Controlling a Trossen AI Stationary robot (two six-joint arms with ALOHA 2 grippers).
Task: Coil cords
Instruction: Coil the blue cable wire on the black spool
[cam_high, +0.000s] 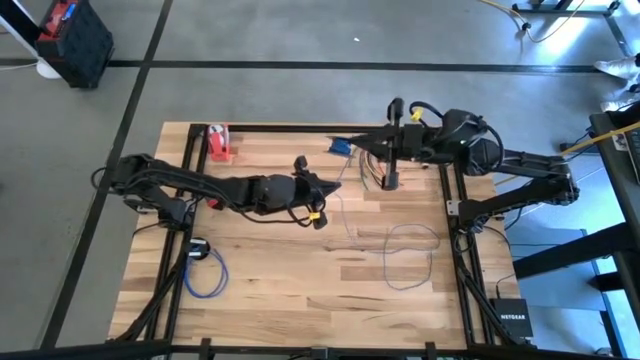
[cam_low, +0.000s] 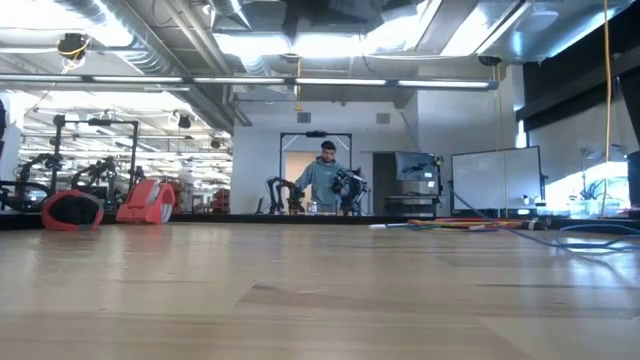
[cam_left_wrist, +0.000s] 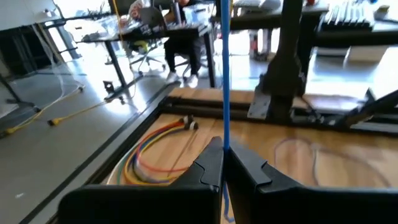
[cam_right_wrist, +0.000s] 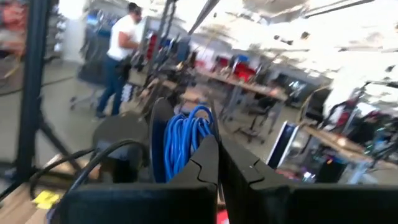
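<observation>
Item: blue cord (cam_left_wrist: 225, 74), coiling in progress, mid-table.
Left gripper (cam_left_wrist: 222, 163) fingers pinch the strand; right gripper (cam_right_wrist: 217, 165) fingers clamp the blue coil (cam_right_wrist: 184, 140) at 1 o'clock. Keep tension steady.

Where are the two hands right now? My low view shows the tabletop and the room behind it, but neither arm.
Observer: Both are over the middle of the table. The left hand is shut on the blue cord, which runs taut away from it.
Operator: And the right one?
Observer: The right hand is shut too, with loops of that blue cord bunched at its fingertips.
Operator: Is anything lying uncoiled?
Observer: A pale grey cord lies in a loose loop on the wood, toward the right arm's side.
</observation>
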